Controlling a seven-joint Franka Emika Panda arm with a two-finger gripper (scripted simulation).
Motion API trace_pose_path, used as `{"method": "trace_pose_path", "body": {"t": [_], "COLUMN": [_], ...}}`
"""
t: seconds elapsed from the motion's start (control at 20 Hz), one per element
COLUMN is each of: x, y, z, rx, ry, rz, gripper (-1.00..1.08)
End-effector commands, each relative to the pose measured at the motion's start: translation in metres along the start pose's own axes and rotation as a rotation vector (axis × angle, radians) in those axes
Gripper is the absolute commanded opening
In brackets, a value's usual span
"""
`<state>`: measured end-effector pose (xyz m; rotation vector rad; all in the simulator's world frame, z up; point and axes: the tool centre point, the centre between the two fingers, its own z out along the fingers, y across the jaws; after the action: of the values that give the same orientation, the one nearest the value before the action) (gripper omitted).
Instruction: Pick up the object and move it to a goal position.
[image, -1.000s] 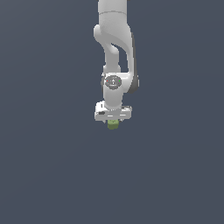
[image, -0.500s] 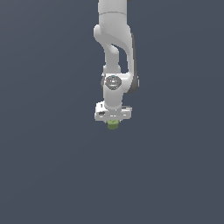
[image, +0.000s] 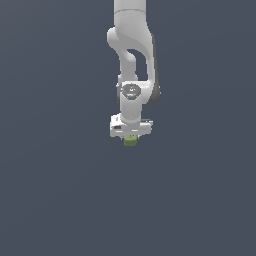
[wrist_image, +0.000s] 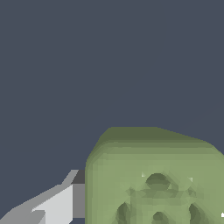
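1. The white arm (image: 133, 55) comes down from the top edge of the exterior view, its wrist pointing straight down over a plain dark grey-blue ground.
2. At its lower end sits the gripper (image: 131, 139), a wide white body with the fingers below it.
3. The yellow-green block (image: 131, 141) shows just under the gripper body, touching it; only its lower part sticks out.
4. In the wrist view the block (wrist_image: 153, 179) fills much of the picture, with rounded edges and a face marked by darker dimples.
5. One of the fingers (wrist_image: 54, 204), pale grey and white, lies against the block's side in the wrist view; the other is out of that picture.
6. The fingers are closed on the block and grip it.
7. No tabletop edge or other thing shows around the block in either view.
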<state>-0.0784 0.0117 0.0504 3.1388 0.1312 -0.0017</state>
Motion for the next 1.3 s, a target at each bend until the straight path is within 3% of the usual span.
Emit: {"method": "trace_pose_path", "body": {"t": [0.0,0.8,1.25], "x": [-0.001,-0.017,-0.019], "y": [-0.006,-0.078,-0.096], "z": [-0.009,-0.117,-0.144], "rx": [0.000,-0.001,-0.001], "ry": [0.001,0.001,0.001], "rz": [-0.001,-0.001,-0.001], "gripper": [-1.00,-1.00,-1.00]}}
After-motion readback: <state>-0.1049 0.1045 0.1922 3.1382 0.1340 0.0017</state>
